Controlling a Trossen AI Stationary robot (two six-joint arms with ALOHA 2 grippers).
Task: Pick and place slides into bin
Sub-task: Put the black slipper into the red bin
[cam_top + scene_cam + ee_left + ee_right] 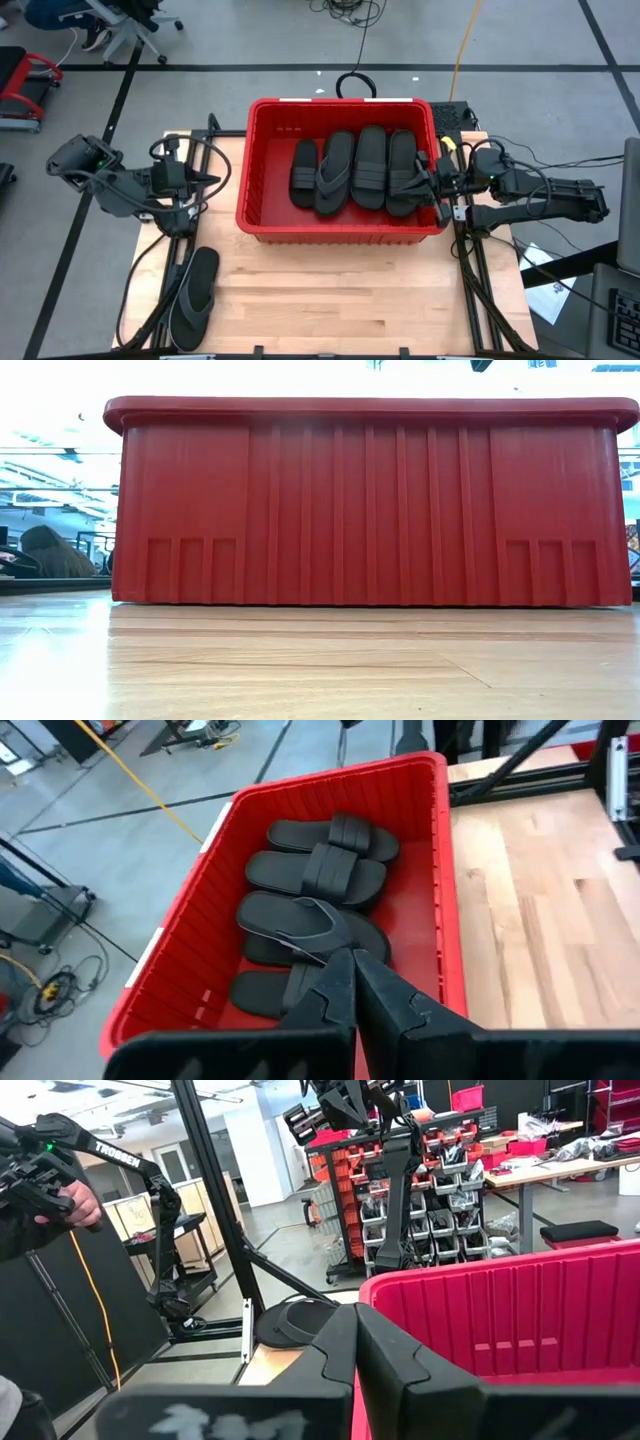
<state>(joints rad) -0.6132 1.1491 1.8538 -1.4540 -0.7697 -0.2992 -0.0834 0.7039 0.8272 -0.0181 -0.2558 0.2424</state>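
Left gripper pinched shut, empty, just outside the bin's left wall, tips pointing at it. Right gripper also closed, nothing held, at the bin's right rim beside the nearest slide. Five slides lie inside the red ribbed plastic bin: black foam, three with wide ribbed bands, one thong type, one partly hidden under it. One more thong slide lies on the pale wood surface, near the left gripper, toward the front edge, well apart from the bin. Black frame rails run along both surface sides.
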